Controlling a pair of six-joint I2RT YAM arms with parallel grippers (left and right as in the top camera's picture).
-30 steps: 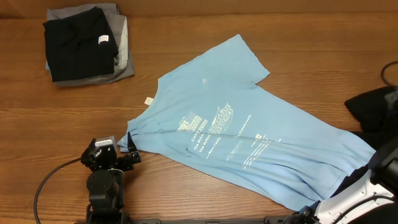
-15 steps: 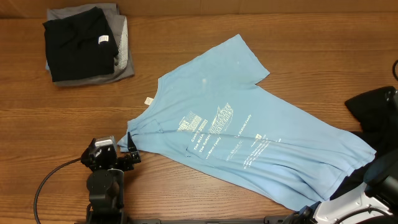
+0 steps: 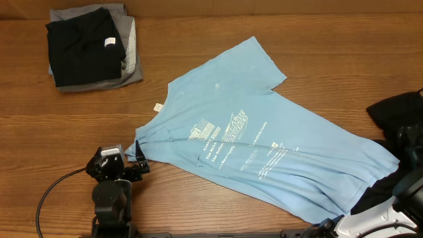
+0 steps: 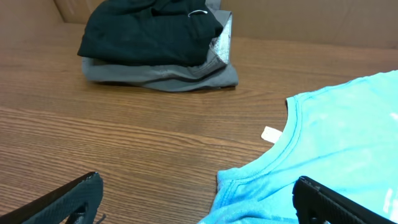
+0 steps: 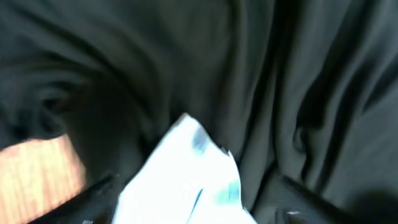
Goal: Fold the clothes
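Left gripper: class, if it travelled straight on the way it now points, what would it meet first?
Probably the pile of folded black and grey clothes, lying ahead beyond the bare table, though depth is unclear.

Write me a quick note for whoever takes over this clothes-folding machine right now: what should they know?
Left pincer: open, empty, at the collar of the light-blue T-shirt.
Right pincer: low over the black heap at the far right, pale blue cloth just in front of it; its view is too blurred to tell open or shut.
Done: black garment sits folded on the grey garment, far left.
To do: the T-shirt lies spread flat, unfolded; the black heap is crumpled.
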